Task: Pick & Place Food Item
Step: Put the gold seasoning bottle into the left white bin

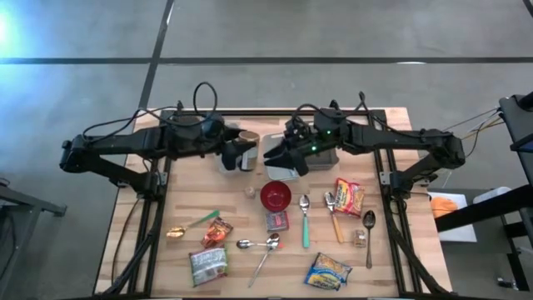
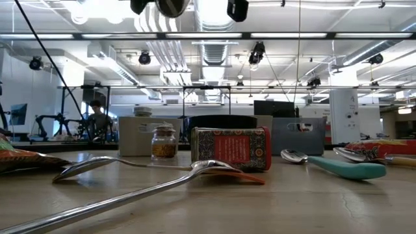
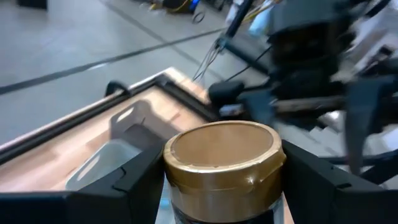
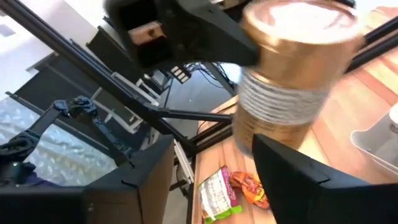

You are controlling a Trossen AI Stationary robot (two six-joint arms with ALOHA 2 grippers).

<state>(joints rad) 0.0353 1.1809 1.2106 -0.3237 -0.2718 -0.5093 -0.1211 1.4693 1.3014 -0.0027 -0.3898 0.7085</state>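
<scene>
A: High view: left claw [image 1: 234, 156] at tabletop's [image 1: 179, 204] far edge, gripping gold-lidded jar [image 1: 247, 138]; right claw [image 1: 279, 158] nearby over grey bin [image 1: 281, 171].

B: Left wrist: fingers [image 3: 134, 177] clamp jar [image 3: 224, 165]; right wrist: fingers [image 4: 146, 168] parted, empty.

Left arm reaching in toward the table's far middle, left gripper [image 1: 236, 155] clamped on a jar between both fingers [image 3: 134, 177], right arm stretched in opposite, right gripper [image 1: 281, 158] close beside, fingers [image 4: 292, 171] apart, empty.
</scene>
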